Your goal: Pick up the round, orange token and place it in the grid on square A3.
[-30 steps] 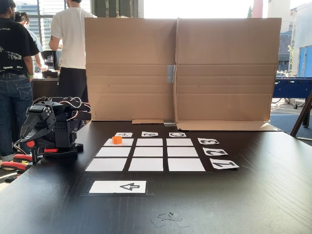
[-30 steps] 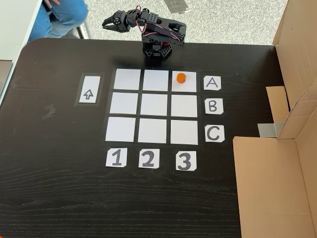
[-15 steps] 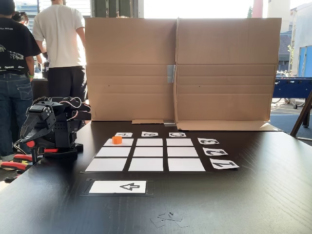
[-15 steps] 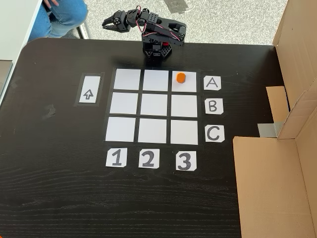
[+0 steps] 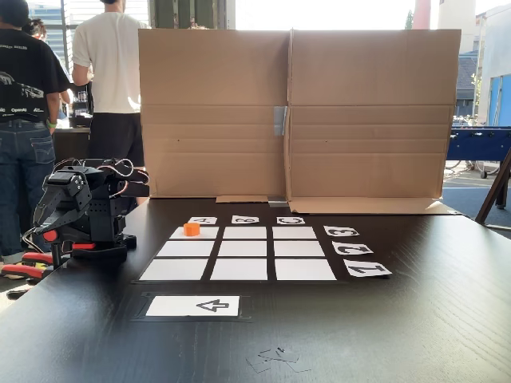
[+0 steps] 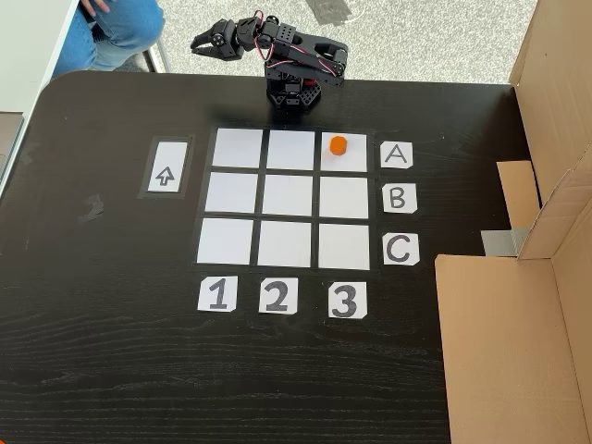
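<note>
The orange token (image 6: 338, 144) stands upright on square A3 (image 6: 352, 160), the grid's corner cell beside label A and in line with label 3. The same token (image 5: 192, 229) sits on the far left cell (image 5: 207, 234) of the grid (image 5: 244, 249) in the low fixed view. The black arm (image 5: 80, 211) is folded over its base at the table edge next to the grid (image 6: 287, 197). Its gripper (image 6: 205, 41) points away from the grid, past the table edge and far from the token. It holds nothing, and its jaws are too small to read.
A white card with a black arrow (image 6: 165, 176) lies beside the grid. A tall cardboard wall (image 5: 295, 112) closes one side of the table, with a flap (image 6: 499, 342) lying flat. Red-handled pliers (image 5: 22, 267) lie by the arm's base. People (image 5: 112, 72) stand behind the table.
The arm, the token and the grid have not moved. The people standing behind the table have shifted a little.
</note>
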